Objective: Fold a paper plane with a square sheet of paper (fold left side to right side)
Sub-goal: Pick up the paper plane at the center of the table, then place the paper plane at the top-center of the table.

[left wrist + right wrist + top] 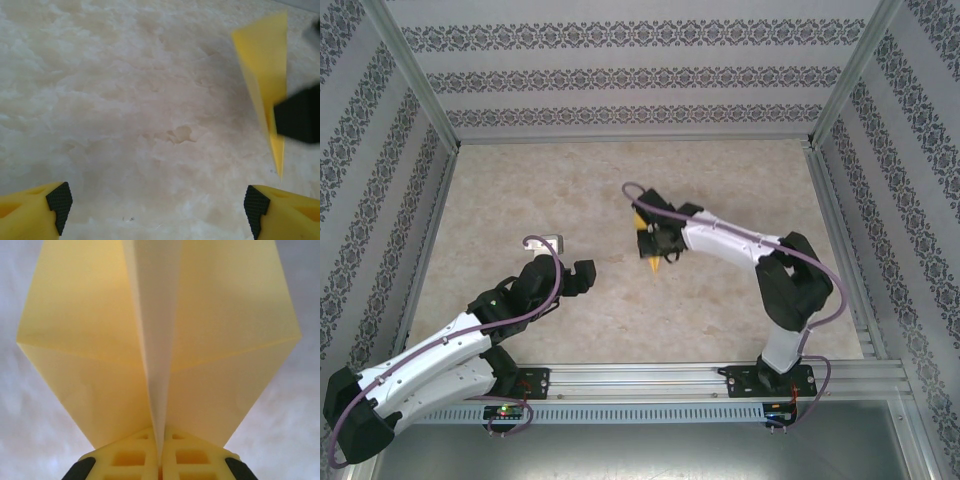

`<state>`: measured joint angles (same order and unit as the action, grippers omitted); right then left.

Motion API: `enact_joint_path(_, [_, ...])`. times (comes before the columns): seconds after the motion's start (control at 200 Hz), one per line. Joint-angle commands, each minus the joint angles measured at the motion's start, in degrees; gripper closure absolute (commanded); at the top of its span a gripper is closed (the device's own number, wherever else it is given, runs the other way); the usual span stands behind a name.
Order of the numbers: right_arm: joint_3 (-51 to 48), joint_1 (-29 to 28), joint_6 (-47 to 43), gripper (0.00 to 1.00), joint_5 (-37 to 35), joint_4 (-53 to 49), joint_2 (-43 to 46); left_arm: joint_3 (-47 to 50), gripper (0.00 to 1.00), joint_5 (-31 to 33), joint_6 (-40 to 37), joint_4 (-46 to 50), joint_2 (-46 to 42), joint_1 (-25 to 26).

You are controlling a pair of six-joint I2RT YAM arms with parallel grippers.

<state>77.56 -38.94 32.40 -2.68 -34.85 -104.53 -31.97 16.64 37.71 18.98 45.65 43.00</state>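
Patterned walls [620, 75] box in a pale marbled worktop [510, 190].

Top view: left end effector [582, 276] sits lower left of centre, jaws spread, nothing between them. Right end effector [655, 243] is near frame centre, pinching the yellow paper plane [653, 264]. A pointed yellow tip pokes out below its fingers, toward the bottom edge.

Left wrist view: left end effector [157, 205] has yellow fingers with black pads [60, 200] in the two lower corners, wide apart over bare worktop. Paper plane [265, 65] at upper right, narrow, tapering to a point at lower right. Dark blurred shape [300, 120] crosses it at the right edge.

Right wrist view: right end effector [160, 462] at bottom centre, fingers pressed together on the centre crease of the paper plane [100, 340]. Two wings fan out left and right, reaching the top edge. Blurred worktop behind.
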Motion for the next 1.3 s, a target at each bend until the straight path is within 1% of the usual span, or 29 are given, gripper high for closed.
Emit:
enact_joint_path(0.0, [9.27, 3.48, -3.69, 0.93, -3.42, -7.8, -6.98, -1.6, 0.03, -0.59, -2.18, 1.84, -0.7, -0.55])
enact_joint_path(0.045, [13.19, 4.4, -4.39, 0.93, -3.92, -9.53, -10.08, -1.56, 0.0, -1.0, -2.53, 2.11, -0.63, -0.55])
enact_joint_path(0.09, [17.74, 5.03, -5.14, 0.93, -4.47, -10.87, -12.72, -1.6, 0.0, -1.21, -2.86, 2.43, -0.58, -0.55])
enact_joint_path(0.175, [23.16, 5.36, -6.57, 0.93, -5.84, -12.38, -17.49, -1.55, 0.0, -1.35, -3.42, 3.2, -0.6, -0.55])
enact_joint_path(0.285, [30.11, 6.13, -7.77, 0.93, -5.37, -16.59, -23.8, -1.78, 0.0, -0.93, -3.84, 4.02, -0.47, -0.55])
enact_joint_path(0.365, [32.81, 6.41, -8.14, 0.92, -5.59, -18.02, -26.62, -1.94, 0.0, -0.2, -3.73, 4.46, -0.57, -0.55])
enact_joint_path(0.51, [33.79, 6.9, -7.34, 0.92, -4.95, -18.15, -28.66, -1.69, 0.0, 0.59, -2.88, 4.6, -1.02, -0.55])
enact_joint_path(0.669, [32.49, 6.95, -6.41, 0.9, -3.17, -16.85, -28.97, -1.41, 0.0, 0.58, -2.47, 4.31, -0.67, -0.55])
enact_joint_path(0.744, [32.14, 6.86, -6.26, 0.86, -2.95, -16.74, -29.24, -1.42, 0.0, 0.91, -2.37, 4.48, -0.56, -0.55])
enact_joint_path(0.969, [31.53, 6.59, -6.44, 0.79, -3.91, -17.37, -28.05, -1.96, 0.0, 1.28, -2.54, 5.34, -0.63, -0.55])
enact_joint_path(1.039, [31.0, 6.35, -6.59, 0.77, -4.18, -17.25, -26.56, -2.39, 0.0, 1.64, -2.48, 5.59, -0.56, -0.55])
enact_joint_path(1.144, [29.95, 5.83, -6.98, 0.71, -5.45, -17.35, -23.54, -3.09, 0.0, 2.18, -2.1, 5.97, -0.23, -0.93])
enact_joint_path(1.214, [28.7, 5.26, -7.72, 0.66, -6.61, -17.7, -20.76, -3.57, 0.0, 2.11, -1.81, 6.15, 0.09, -1.62])
enact_joint_path(1.294, [26.42, 4.09, -8.61, 0.6, -9.81, -18.27, -16.3, -3.95, 0.0, 1.76, -1.75, 6.37, 0.14, -2.76])
